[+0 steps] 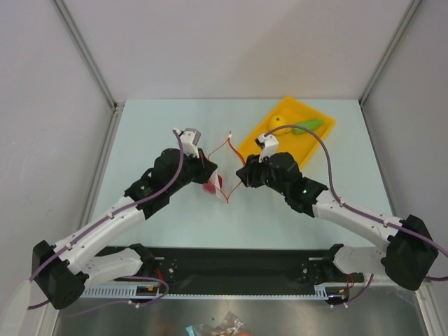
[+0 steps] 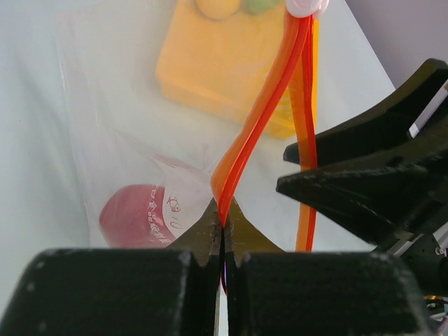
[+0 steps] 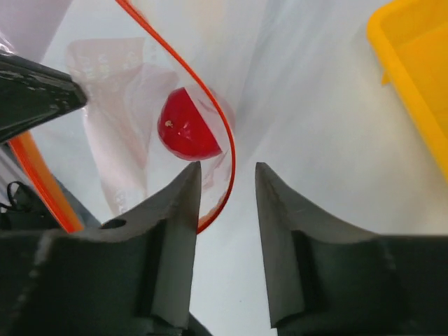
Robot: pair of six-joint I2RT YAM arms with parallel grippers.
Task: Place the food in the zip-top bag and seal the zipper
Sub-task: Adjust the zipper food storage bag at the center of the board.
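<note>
Left gripper tight on zipper (red fruit inside bag beyond); right gripper apart, just beside.

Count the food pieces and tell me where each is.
3: red fruit inside the zip-top bag; lemon and green vegetable on the yellow tray. None seems hidden.

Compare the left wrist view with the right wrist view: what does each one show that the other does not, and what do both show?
Only the left wrist view shows the lemon and the green vegetable on the yellow tray, and the left gripper shut on the zipper. Only the right wrist view shows the right gripper from within, its jaws open and the zipper curving through the gap. Both show the red fruit inside the zip-top bag, the zipper and part of the tray.
</note>
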